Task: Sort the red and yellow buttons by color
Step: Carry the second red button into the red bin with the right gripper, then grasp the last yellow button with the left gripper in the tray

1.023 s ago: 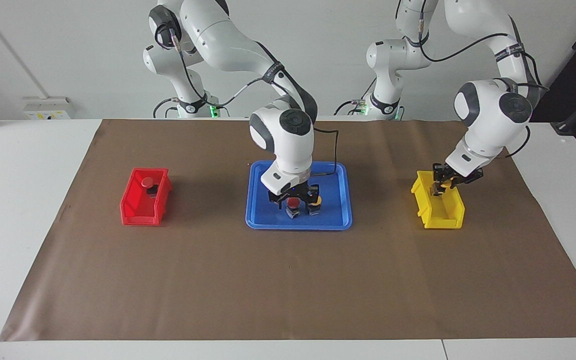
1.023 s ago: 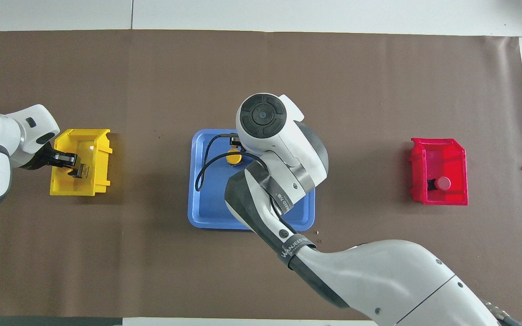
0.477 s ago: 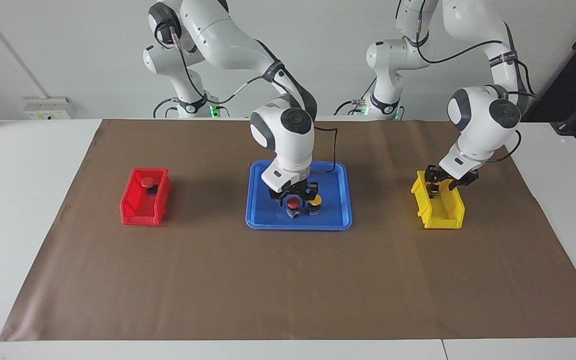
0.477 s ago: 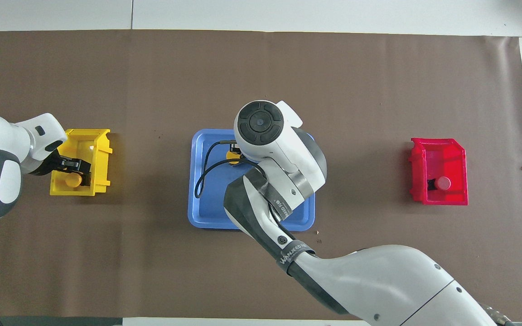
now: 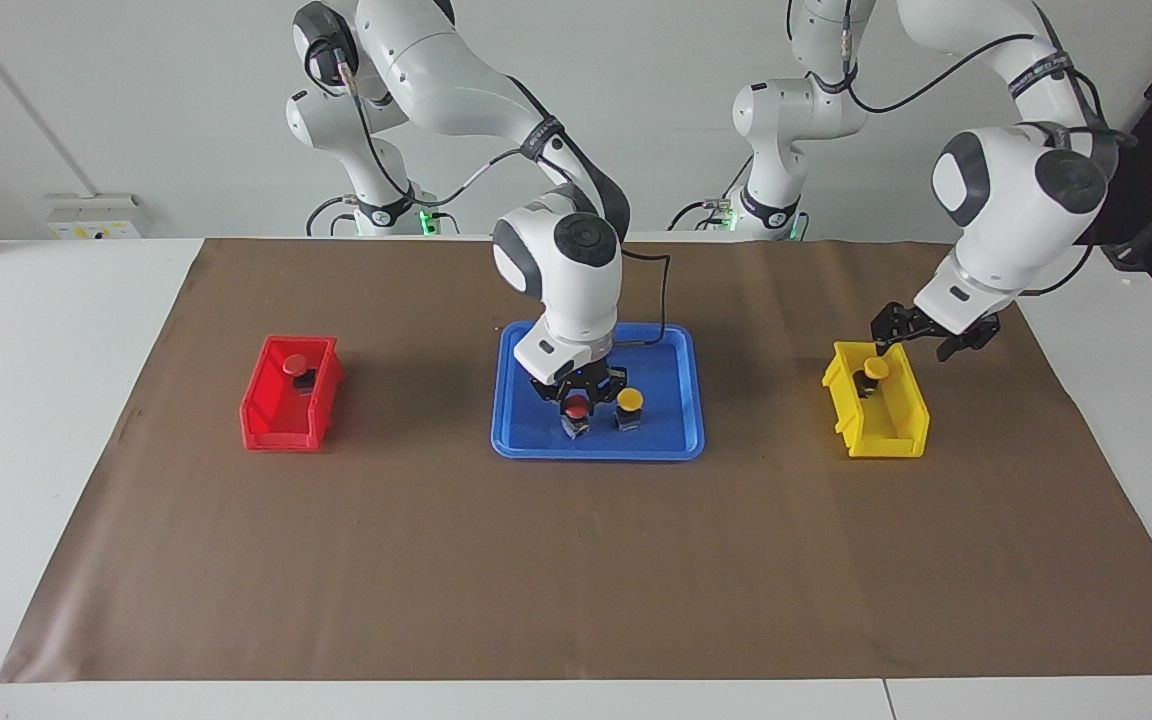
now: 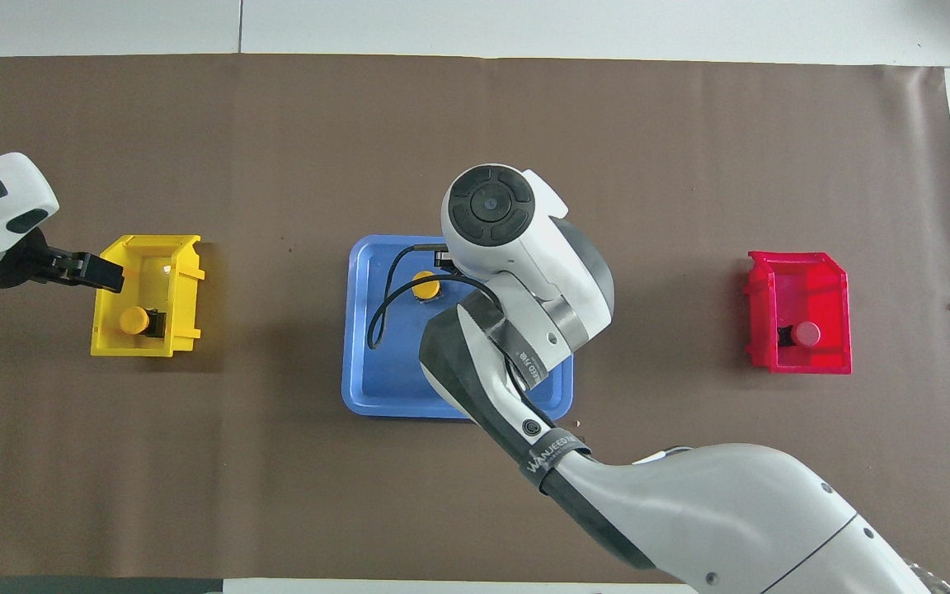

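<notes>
My right gripper [image 5: 575,398] is low over the blue tray [image 5: 526,435], its fingers closed around a red button [image 5: 574,407]; the arm hides both from overhead. A yellow button [image 5: 629,399] stands beside it in the tray and also shows in the overhead view [image 6: 424,285]. My left gripper [image 5: 913,335] is open and empty, raised over the yellow bin [image 5: 901,425], and is seen from overhead [image 6: 102,275] too. A yellow button [image 5: 874,368] lies in that bin [image 6: 135,320]. The other red button [image 5: 293,365] lies in the red bin [image 5: 271,420].
The brown mat [image 5: 576,560] covers the table. The yellow bin [image 6: 182,285] is at the left arm's end, the red bin [image 6: 834,285] at the right arm's end, and the blue tray [image 6: 376,388] between them.
My left gripper let go of the yellow button into the yellow bin, opened and rose clear. My right gripper closed in on the red button in the tray and shifted it slightly.
</notes>
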